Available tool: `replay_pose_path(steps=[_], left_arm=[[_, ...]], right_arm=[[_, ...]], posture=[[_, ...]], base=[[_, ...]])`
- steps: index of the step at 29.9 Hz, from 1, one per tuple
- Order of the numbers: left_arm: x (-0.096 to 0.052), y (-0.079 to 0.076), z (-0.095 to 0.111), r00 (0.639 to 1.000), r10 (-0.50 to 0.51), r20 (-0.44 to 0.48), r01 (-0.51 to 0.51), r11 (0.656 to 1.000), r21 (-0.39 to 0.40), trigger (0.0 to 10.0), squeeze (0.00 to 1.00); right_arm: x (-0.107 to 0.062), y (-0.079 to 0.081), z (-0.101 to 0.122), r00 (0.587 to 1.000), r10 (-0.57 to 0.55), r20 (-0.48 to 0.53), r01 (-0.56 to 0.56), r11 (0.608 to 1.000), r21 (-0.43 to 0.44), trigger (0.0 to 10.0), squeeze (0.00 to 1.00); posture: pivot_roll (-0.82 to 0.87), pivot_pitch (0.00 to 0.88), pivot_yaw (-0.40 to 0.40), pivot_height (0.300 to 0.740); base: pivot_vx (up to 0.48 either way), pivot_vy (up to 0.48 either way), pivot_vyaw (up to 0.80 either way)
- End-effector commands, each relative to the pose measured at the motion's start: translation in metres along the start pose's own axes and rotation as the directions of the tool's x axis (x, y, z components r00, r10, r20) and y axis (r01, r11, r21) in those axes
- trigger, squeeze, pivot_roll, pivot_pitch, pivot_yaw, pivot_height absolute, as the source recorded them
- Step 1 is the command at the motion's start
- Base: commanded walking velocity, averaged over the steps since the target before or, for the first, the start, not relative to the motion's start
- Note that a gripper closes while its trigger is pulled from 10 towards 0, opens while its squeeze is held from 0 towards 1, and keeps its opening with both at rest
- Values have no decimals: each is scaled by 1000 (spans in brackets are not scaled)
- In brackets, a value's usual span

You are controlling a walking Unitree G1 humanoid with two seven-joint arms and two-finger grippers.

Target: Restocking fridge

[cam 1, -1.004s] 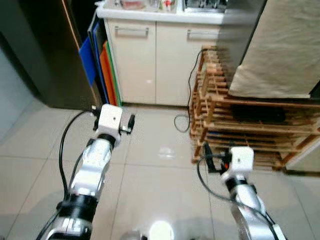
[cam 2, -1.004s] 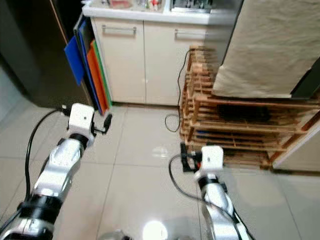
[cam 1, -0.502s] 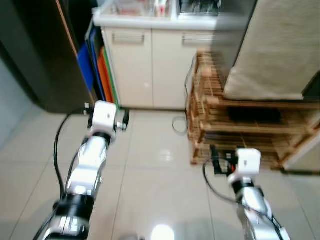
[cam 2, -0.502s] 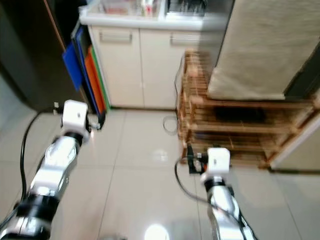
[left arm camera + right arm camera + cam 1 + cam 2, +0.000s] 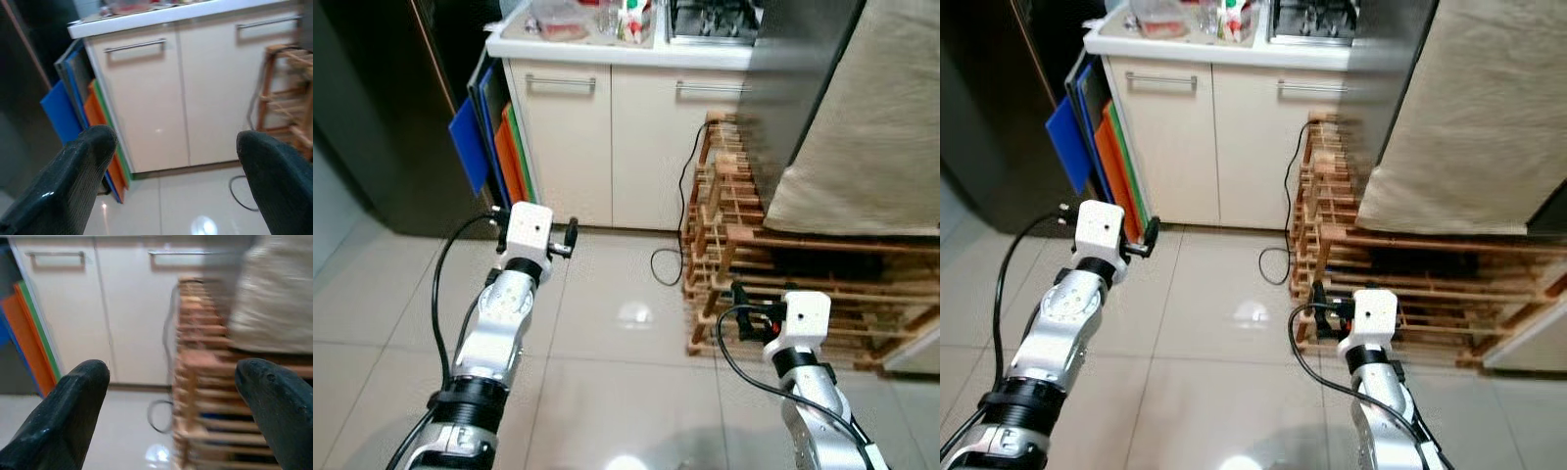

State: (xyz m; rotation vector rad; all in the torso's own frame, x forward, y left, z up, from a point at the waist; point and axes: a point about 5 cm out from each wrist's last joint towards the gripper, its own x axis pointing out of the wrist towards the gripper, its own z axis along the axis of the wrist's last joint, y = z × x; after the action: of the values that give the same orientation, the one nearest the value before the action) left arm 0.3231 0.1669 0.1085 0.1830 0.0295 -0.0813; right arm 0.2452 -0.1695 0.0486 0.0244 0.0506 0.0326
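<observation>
Left eye view: glossy tiled floor (image 5: 607, 323), cream cabinets (image 5: 617, 137) (both grippers' jaws spread, empty).

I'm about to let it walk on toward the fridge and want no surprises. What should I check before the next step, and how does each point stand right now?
1. Left gripper empty: ok, fingers spread, nothing between them.
2. Right gripper empty: ok, open, holding nothing.
3. Floor ahead free of snags: not ok, a black cable loops on the tiles beside the wooden rack.
4. Right arm clear of the rack: cannot tell, it hangs close in front of it.
5. Coloured boards leaning by the cabinet: ok, upright and apart from the left arm.
6. Items to restock in hand: not ok.
</observation>
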Motion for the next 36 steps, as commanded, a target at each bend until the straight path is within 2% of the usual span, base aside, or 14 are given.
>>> replay_pose_path(steps=[1,3,5,10,14,20,26,36], left_arm=[[-6,6,-5,1000,20,-10,-21,998,-55,10000,0],[-12,6,-17,997,33,-65,-44,982,-184,10000,0],[-16,2,-23,996,15,-89,-33,980,-199,10000,0],[-22,-13,-35,988,-64,-139,38,983,-181,10000,0],[-21,-20,-32,991,-68,-116,48,986,-161,10000,0],[-17,-20,-24,993,-80,-87,71,992,-107,10000,0],[-13,-19,-21,994,-77,-80,69,993,-99,10000,0],[-10,-20,-18,994,-78,-77,71,993,-91,10000,0]], right_arm=[[3,6,4,1000,4,16,-5,999,36,10000,0],[6,6,8,1000,-14,23,12,996,89,10000,0],[8,5,9,1000,-16,23,14,995,96,10000,0],[11,0,10,1000,-7,17,6,996,85,10000,0],[14,-2,9,1000,4,8,-4,998,62,10000,0],[17,0,10,1000,15,6,-15,998,54,10000,0],[18,0,8,1000,23,-12,-22,999,36,10000,0],[18,1,5,999,23,-22,-22,999,44,10000,0]], posture=[[64,48,12,740],[82,45,6,740],[90,47,-2,740],[116,41,-22,740],[128,31,-38,740],[127,30,-36,740],[125,30,-36,740],[123,28,-36,740]], base=[[461,0,0],[459,0,0],[458,0,0],[321,0,0],[0,0,0],[0,0,0],[0,0,0],[0,0,-776]])
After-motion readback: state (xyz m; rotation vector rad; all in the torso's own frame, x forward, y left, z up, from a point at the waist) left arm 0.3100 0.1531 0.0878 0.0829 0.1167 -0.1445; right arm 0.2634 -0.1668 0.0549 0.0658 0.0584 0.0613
